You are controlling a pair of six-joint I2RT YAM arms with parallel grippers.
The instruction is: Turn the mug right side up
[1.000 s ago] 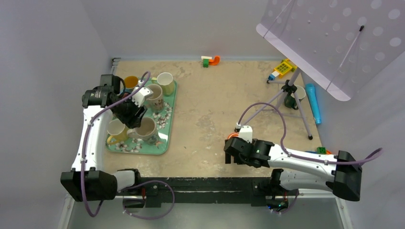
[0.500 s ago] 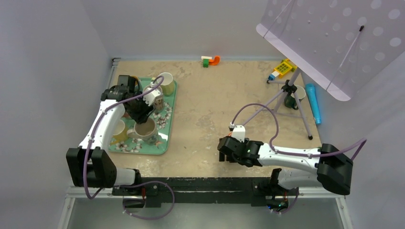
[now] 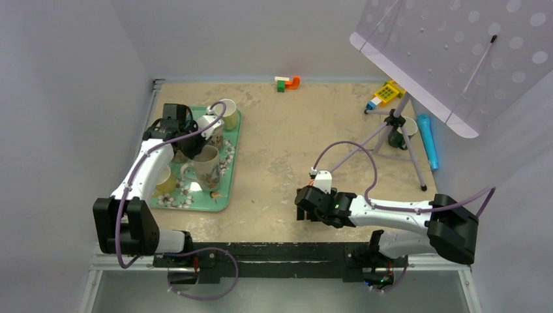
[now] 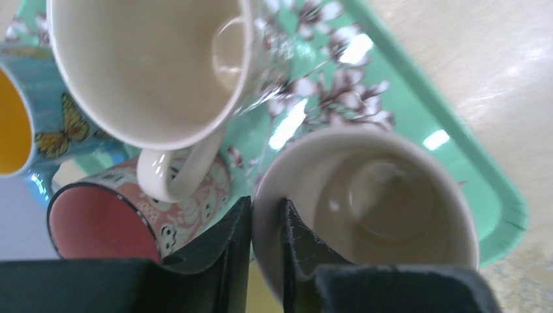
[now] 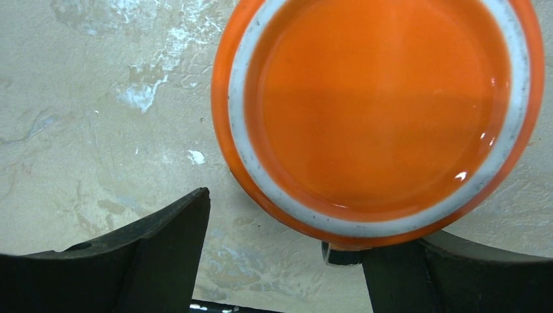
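We are looking down on a beige table (image 3: 293,130), with a perforated white panel (image 3: 456,52) leaning over its far right corner on a tripod (image 3: 394,120). Two arms are reaching out from the near edge.

At the left, a green tray (image 3: 225,195) is carrying several mugs, and the left arm is bending over it. In the left wrist view we are seeing the left gripper (image 4: 264,205) pinching the wall of a cream mug (image 4: 385,195). One finger is sitting inside the rim and the other outside, so the hand is grasping that mug. The cream mug's mouth is facing up. Just beside it a floral mug (image 4: 143,65), a blue butterfly mug (image 4: 39,117) and a pink-lined mug (image 4: 98,228) are crowding together.

The right arm is stretching low across the front of the table, well apart from the tray. In the right wrist view we are seeing the orange mug (image 5: 378,111) standing upside down on the bare tabletop, its flat base with a pale ring facing the camera. The right gripper (image 5: 313,222) is hovering over it with jaws spread wide, one finger on each side, gripping nothing.
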